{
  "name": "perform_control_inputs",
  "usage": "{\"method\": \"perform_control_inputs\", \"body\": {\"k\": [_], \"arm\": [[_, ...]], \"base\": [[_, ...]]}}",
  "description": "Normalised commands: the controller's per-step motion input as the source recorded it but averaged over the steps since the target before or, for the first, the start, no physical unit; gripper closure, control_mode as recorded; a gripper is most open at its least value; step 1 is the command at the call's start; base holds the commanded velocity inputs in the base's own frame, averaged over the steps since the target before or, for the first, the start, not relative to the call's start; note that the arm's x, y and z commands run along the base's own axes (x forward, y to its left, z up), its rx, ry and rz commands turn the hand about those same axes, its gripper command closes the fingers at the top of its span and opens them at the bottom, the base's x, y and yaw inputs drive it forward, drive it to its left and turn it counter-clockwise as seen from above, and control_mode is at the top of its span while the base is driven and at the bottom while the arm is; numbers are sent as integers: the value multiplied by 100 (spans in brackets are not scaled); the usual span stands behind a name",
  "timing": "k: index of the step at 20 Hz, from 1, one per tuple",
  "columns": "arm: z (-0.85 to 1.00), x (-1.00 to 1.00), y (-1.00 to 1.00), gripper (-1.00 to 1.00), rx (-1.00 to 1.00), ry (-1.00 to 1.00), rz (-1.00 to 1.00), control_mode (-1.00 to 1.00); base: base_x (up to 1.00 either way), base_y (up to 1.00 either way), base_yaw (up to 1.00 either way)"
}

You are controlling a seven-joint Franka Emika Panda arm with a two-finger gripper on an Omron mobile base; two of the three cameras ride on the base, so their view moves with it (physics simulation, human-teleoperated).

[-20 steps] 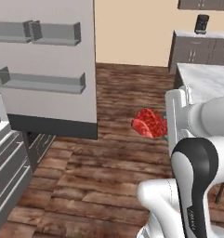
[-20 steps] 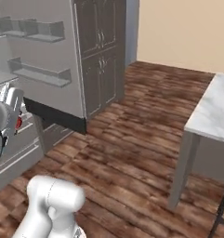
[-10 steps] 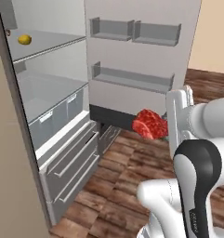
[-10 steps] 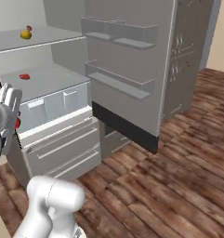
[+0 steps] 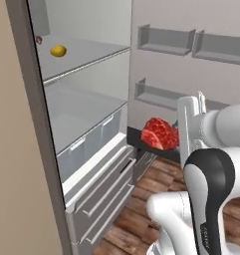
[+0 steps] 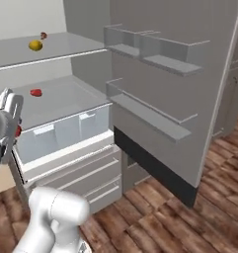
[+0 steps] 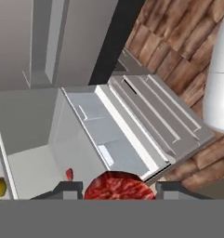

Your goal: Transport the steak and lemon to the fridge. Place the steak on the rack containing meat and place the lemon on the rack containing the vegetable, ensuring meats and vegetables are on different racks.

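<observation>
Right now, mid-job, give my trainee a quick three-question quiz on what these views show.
1. True or false: the lemon already lies on the fridge's upper shelf.
2. What does the tool hold? A) the steak B) a bottle C) nothing
3. Fill in: the meat lies on the shelf ____ the lemon's shelf.

Key
1. True; the vegetable sits on that shelf too, behind the lemon.
2. A; in the hand view the red slab sits between the two fingers.
3. Below.
</observation>
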Motion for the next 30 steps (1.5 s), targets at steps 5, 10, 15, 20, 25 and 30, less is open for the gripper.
{"method": "perform_control_inputs", "body": {"k": [5, 10, 15, 20, 25, 30], "arm": [[0, 0, 0, 100, 0, 0, 0, 100], [0, 0, 0, 100, 0, 0, 0, 100], [0, 0, 0, 100, 0, 0, 0, 100], [0, 0, 0, 100, 0, 0, 0, 100], [0, 0, 0, 100, 0, 0, 0, 100], [0, 0, 0, 100, 0, 0, 0, 100]], "base": [[31, -1, 38], [2, -25, 34], [-32, -64, 11], [35, -3, 2], [61, -55, 5], [86, 3, 3]]}}
